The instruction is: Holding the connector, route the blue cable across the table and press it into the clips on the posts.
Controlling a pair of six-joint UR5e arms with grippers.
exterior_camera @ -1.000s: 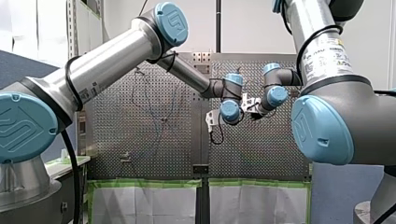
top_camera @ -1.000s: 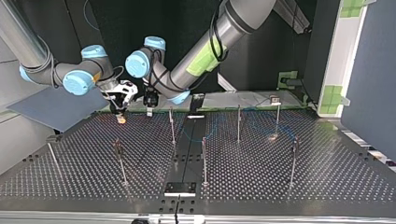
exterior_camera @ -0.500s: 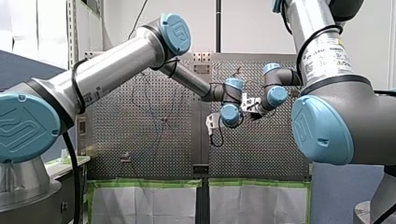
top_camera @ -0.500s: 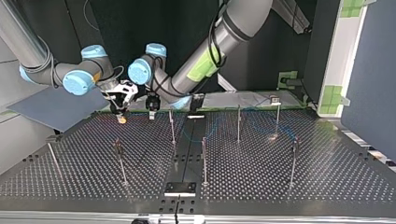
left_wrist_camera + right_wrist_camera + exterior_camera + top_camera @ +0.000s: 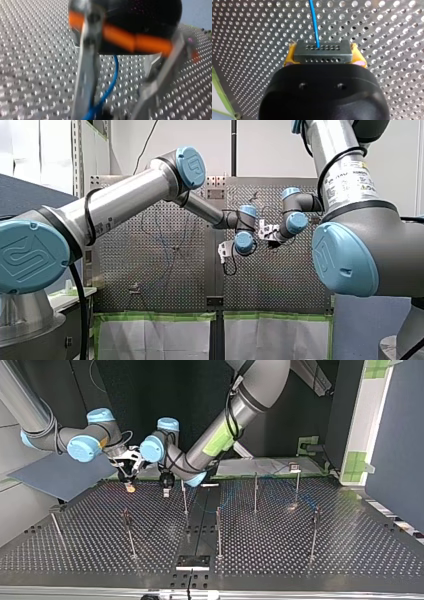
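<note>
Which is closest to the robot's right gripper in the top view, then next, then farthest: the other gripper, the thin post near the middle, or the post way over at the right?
Counting from my right gripper, at the top view's left:
1. Nearest: my left gripper, just beside it.
2. Next: the thin post, a little past that gripper, near the middle.
3. Farthest: the outer post, at the view's right.

pale-walled lab bay
plain white wall [image 5: 270,145] behind; white sheets edged with green tape [image 5: 155,340] hang low down.

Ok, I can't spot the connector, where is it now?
The connector sits between my right gripper's yellow pads, at the top view's left, beside my left gripper.
</note>
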